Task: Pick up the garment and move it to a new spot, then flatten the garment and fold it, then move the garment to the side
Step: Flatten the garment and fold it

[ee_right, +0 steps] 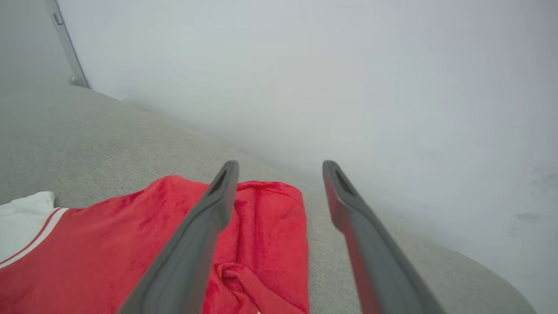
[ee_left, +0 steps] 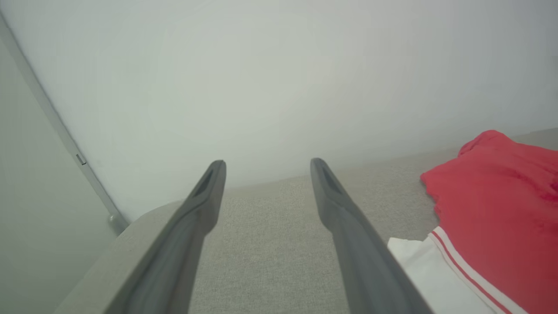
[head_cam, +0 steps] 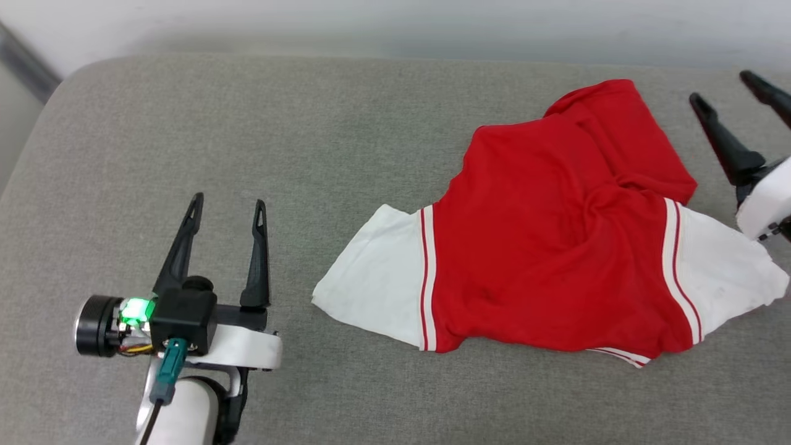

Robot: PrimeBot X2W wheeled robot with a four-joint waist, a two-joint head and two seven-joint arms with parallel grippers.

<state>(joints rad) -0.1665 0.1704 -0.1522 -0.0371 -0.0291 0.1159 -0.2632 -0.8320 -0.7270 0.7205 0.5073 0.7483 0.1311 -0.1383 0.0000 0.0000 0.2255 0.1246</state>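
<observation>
Garment (head_cam: 556, 247) is seen rumpled toward the right edge of the grey surface (head_cam: 278, 136), left gripper (head_cam: 228, 199) and right gripper (head_cam: 720, 86) both spread wide and empty; a doubled layer could be pinched and creases folded in.

Rumpled garment (head_cam: 556, 247) on grey cushion (head_cam: 309, 123); left jaws wide, well aside; right jaws wide, just beside.
</observation>
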